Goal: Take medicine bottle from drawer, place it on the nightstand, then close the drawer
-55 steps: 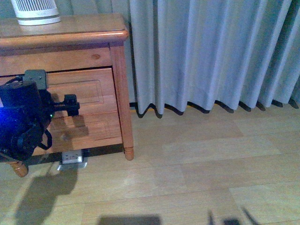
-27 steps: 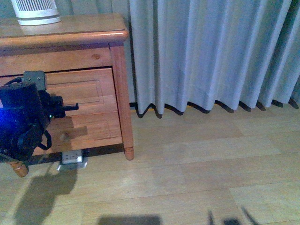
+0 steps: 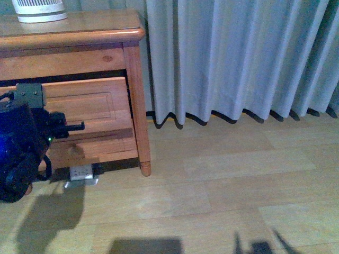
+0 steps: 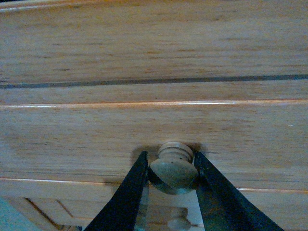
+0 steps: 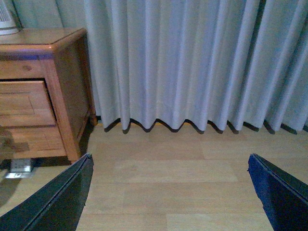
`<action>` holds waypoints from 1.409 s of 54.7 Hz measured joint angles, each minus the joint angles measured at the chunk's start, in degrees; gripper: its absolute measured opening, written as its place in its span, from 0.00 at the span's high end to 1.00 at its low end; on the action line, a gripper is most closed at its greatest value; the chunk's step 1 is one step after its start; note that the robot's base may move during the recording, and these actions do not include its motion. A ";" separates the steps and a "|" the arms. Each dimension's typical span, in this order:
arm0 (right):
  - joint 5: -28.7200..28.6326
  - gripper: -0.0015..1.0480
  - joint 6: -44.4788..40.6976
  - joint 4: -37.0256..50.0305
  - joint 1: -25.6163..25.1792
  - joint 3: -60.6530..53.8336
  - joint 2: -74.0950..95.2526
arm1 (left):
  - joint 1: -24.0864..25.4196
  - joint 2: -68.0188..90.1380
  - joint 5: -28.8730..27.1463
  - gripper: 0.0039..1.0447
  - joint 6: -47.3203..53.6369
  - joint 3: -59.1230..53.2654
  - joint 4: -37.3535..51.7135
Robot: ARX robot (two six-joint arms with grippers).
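The nightstand (image 3: 79, 36) stands at the left, and also shows in the right wrist view (image 5: 43, 45). Its upper drawer (image 3: 92, 100) stands out from the frame, with a dark gap above its front. My left gripper (image 4: 172, 167) is shut on the drawer knob (image 4: 173, 166), one black finger on each side. In the front view the left gripper (image 3: 74, 127) is against the drawer front and hides the knob. My right gripper (image 5: 168, 192) is open and empty above the floor, right of the nightstand. The medicine bottle is not in view.
A big white ribbed device (image 3: 38, 10) stands on the nightstand top. The lower drawer's knob (image 3: 74, 151) shows below my left gripper. A white power strip (image 3: 80, 174) lies on the floor under the nightstand. Grey curtains (image 3: 238, 58) hang behind the wooden floor (image 3: 222, 185).
My left arm has drawn back to the left and down with the knob in its grip. The dark gap above the drawer front has widened. The right gripper has not moved.
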 joint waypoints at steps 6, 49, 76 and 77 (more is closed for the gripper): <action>0.00 0.07 0.00 0.00 0.00 0.00 0.00 | -0.20 -3.15 -0.02 0.77 0.83 -9.99 6.21; 0.00 0.07 0.00 0.00 0.00 0.00 0.00 | -0.76 -5.81 0.44 0.77 0.90 -20.44 12.94; 0.02 0.07 0.00 0.00 -0.02 0.00 0.00 | -0.70 -24.83 4.24 0.77 1.60 -49.53 7.67; 0.00 0.07 0.00 0.00 -0.02 0.00 0.00 | -0.61 -25.31 4.37 0.77 1.84 -50.31 7.56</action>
